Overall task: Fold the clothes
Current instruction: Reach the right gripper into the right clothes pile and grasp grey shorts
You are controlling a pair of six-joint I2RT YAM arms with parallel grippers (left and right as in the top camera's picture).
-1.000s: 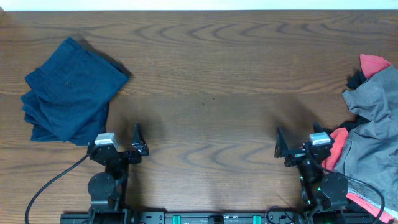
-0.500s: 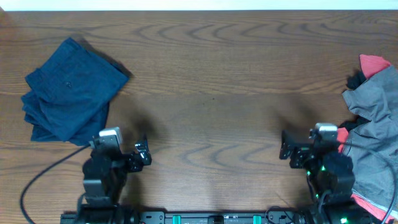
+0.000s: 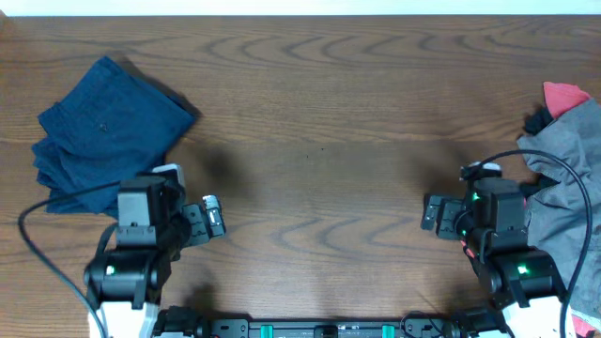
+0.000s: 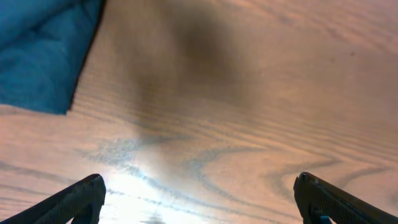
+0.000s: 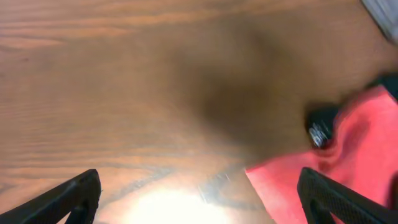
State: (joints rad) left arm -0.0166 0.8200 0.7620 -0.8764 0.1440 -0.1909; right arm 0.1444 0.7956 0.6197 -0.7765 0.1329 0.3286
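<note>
Folded navy shorts (image 3: 103, 136) lie at the table's far left; a corner shows in the left wrist view (image 4: 43, 50). A heap of grey shorts (image 3: 573, 188) with coral-red (image 3: 565, 95) and black pieces lies at the right edge. Red cloth (image 5: 348, 168) shows in the right wrist view. My left gripper (image 3: 208, 218) is open and empty over bare wood (image 4: 199, 205), right of the navy shorts. My right gripper (image 3: 434, 216) is open and empty (image 5: 199, 199), just left of the heap.
The brown wooden table (image 3: 319, 113) spans the view. Black cables run from both arms, one looping over the grey heap (image 3: 582, 178). The arm bases stand at the near edge.
Both grippers have turned and moved slightly toward the table's near edge. The clothes have not moved.
</note>
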